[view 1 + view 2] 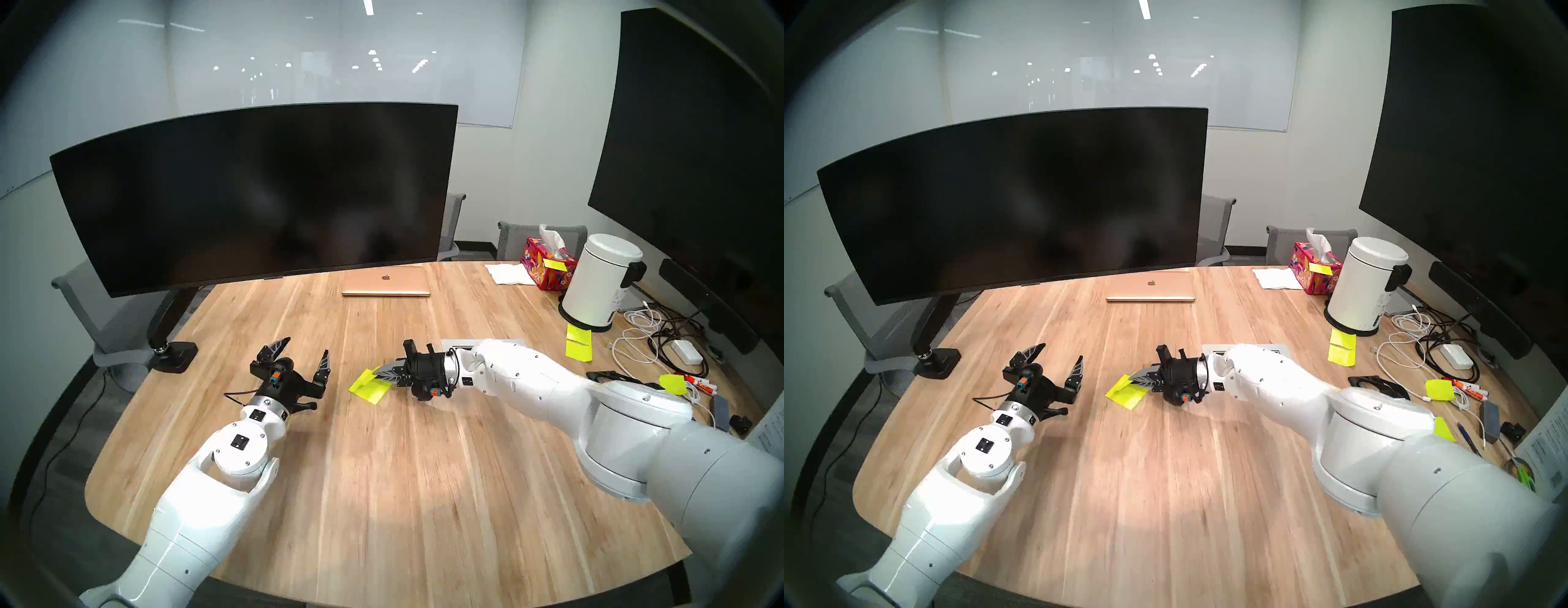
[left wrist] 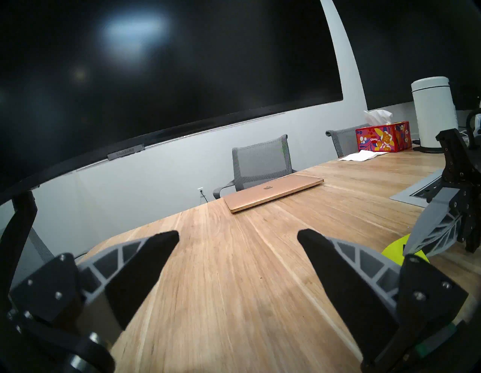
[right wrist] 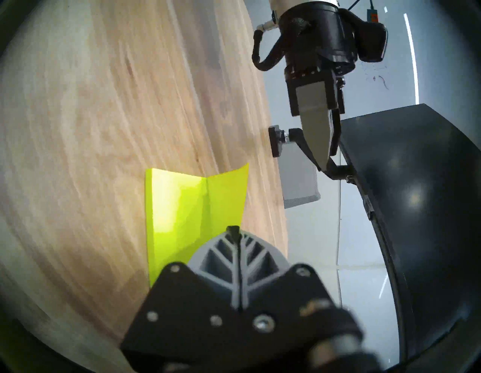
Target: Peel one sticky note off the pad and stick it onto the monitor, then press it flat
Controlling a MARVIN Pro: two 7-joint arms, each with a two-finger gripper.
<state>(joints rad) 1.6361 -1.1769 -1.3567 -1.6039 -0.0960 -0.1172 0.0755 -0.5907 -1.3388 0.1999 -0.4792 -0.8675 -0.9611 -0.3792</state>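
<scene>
A: Sticky note [image 3: 226, 198], neon yellow-green, centre of the right wrist frame. One edge is lifted off the pad [image 3: 171, 216], the far edge is attached along the glue strip, so the two make a V. In the head view it's mid-frame, slightly left of centre, on the desk [image 1: 382, 467].

B: Gripper state?

A: Right gripper [image 3: 235, 231] has its jaws pressed together, tips at the lifted edge of the note. Looks like a pinch on the sheet, one layer I think, but the contact is partly hidden behind the fingers. Left gripper [image 1: 303, 354] is spread wide, nothing in it, hovering lower left of centre, well apart from the pad.

B: So step is the peel?

A: My read, yes. Not detached. To do it well: pull back along the sheet, away from the glued edge, low and slow, so it shears off rather than curls. The pad isn't held down by anything, so a straight upward tug would likely lift the whole stack.

B: Left arm could pin it?

A: Could, its fingers are free and near enough. Judgement call. Also check that only one sheet comes off.

B: Monitor?

A: The monitor [image 1: 254, 191] fills the upper left of the head frame, black and curved, on an arm clamped at the desk's left edge. No note on it. Laptop [image 1: 386, 282] is closed, behind centre. Tissue box [image 1: 547, 265], white bin [image 1: 602, 280] and loose yellow sheets [image 1: 578, 342] sit at right, not relevant.
</scene>
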